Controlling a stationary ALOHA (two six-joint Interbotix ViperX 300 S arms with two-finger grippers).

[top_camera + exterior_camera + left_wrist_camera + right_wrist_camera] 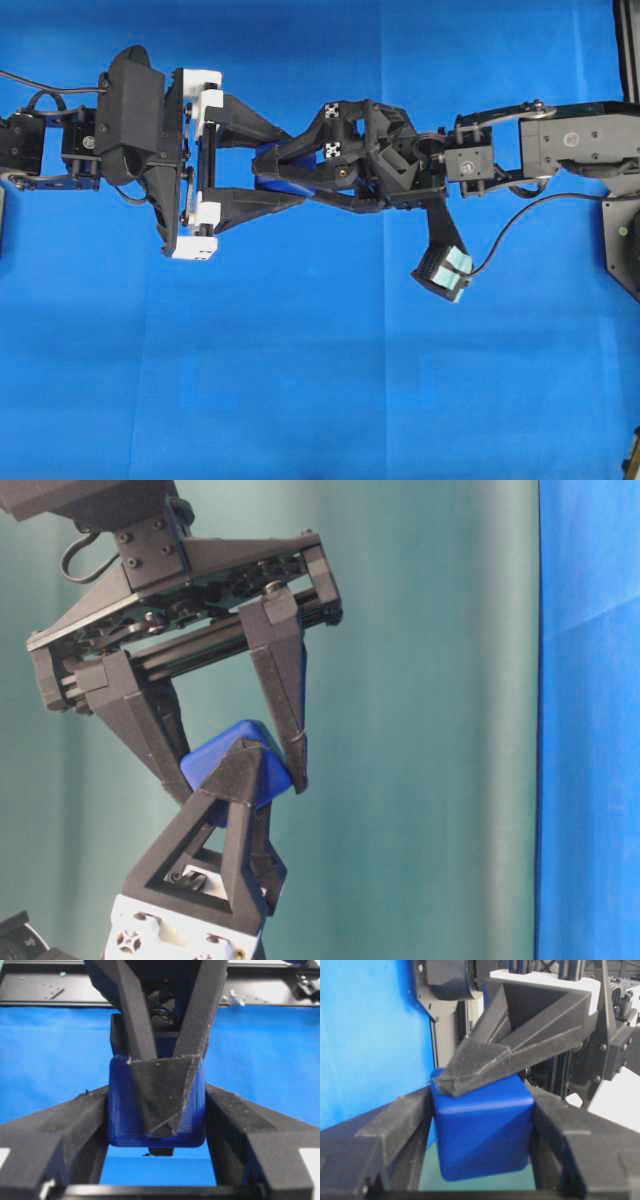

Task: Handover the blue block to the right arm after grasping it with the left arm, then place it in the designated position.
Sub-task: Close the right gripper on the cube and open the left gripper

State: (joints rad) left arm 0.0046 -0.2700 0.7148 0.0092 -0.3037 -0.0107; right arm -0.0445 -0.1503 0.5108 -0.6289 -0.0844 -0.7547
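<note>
The blue block is held in the air above the blue cloth, mostly hidden overhead by fingers. My left gripper, with white parts, is shut on it from the left. My right gripper is shut on it from the right, turned a quarter turn to the left one. In the left wrist view the block touches both of my left fingers, with a right finger lying across its face. In the right wrist view the block fills the gap between my right fingers. In the table-level view the block sits between both grippers.
The bright blue cloth covers the table. The mint-green camera part hangs off my right wrist. Black equipment stands at the right edge. A black rail runs along the cloth's far side.
</note>
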